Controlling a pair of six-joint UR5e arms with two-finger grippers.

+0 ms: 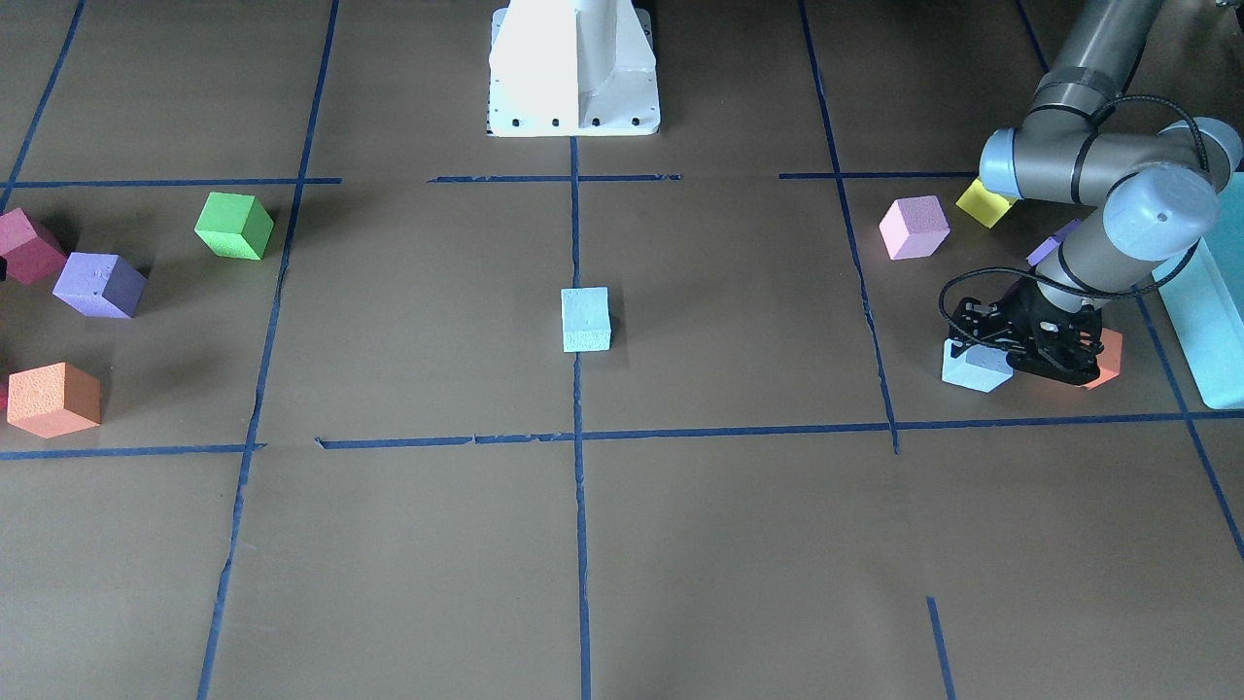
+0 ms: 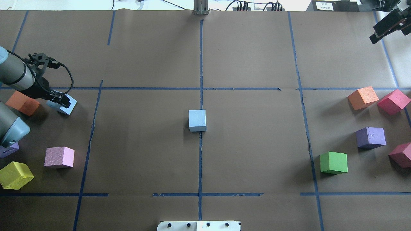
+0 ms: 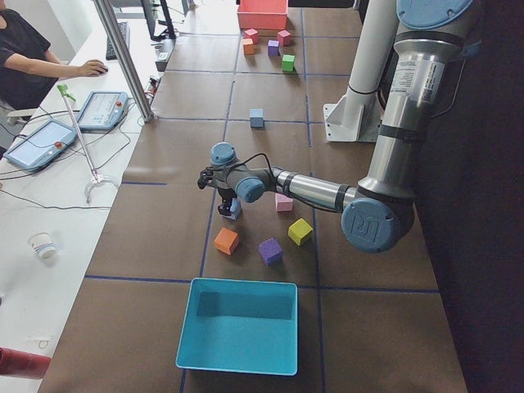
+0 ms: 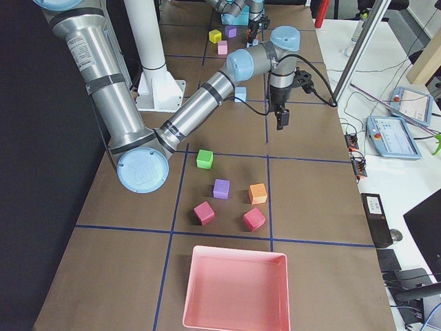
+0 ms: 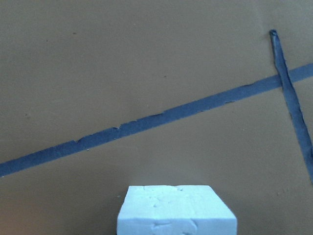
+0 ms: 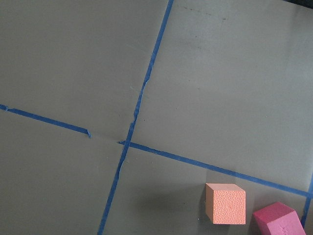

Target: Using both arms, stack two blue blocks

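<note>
One pale blue block (image 1: 586, 316) sits alone at the table's centre, on the middle tape line; it also shows in the overhead view (image 2: 197, 120). The second blue block (image 1: 972, 367) lies on the robot's left side beside an orange cube (image 1: 1110, 356). My left gripper (image 1: 1042, 367) is down on this block (image 2: 71, 107) and is closing on it. The left wrist view shows the block's top (image 5: 176, 213) low in the centre, fingers out of frame. My right gripper (image 2: 374, 38) hangs high at the far right, empty; its jaw state is unclear.
Pink (image 2: 59, 157), yellow (image 2: 14, 175) and purple (image 2: 8, 150) cubes lie near the left arm. Orange (image 2: 362, 97), red (image 2: 393, 101), purple (image 2: 371, 137) and green (image 2: 334, 162) cubes lie on the right. A teal box (image 1: 1210, 321) stands at the left end, a pink tray (image 4: 234, 289) at the right end.
</note>
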